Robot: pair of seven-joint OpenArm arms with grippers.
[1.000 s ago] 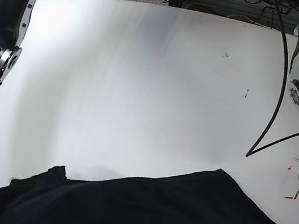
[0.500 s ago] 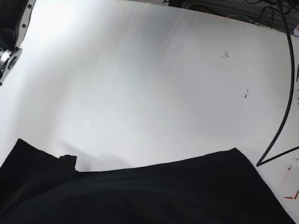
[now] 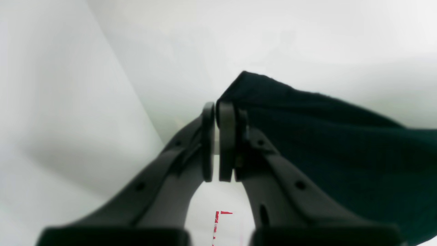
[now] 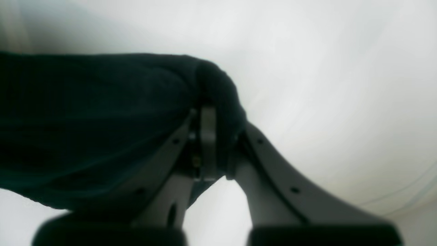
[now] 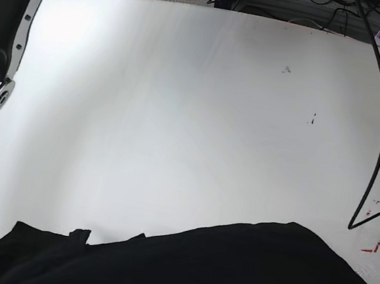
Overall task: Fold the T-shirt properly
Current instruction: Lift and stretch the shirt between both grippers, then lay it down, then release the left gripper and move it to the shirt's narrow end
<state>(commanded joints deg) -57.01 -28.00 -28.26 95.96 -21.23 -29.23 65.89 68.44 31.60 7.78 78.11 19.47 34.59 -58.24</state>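
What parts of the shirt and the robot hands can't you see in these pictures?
- Base view: both grippers lie outside the frame; the T-shirt is cut off by the bottom edge.
- No chest graphic or text shows; only plain black cloth faces the cameras.
- Right wrist view: cloth covers the right gripper tips.
- Left wrist view: the left gripper and cloth are blurred.

Both arms have glossy black round housings with white plates dotted by small screws. Loose black cables (image 5: 373,143) hang alongside. The fingers (image 3: 164,177) are dark grey, curved, with screw holes.
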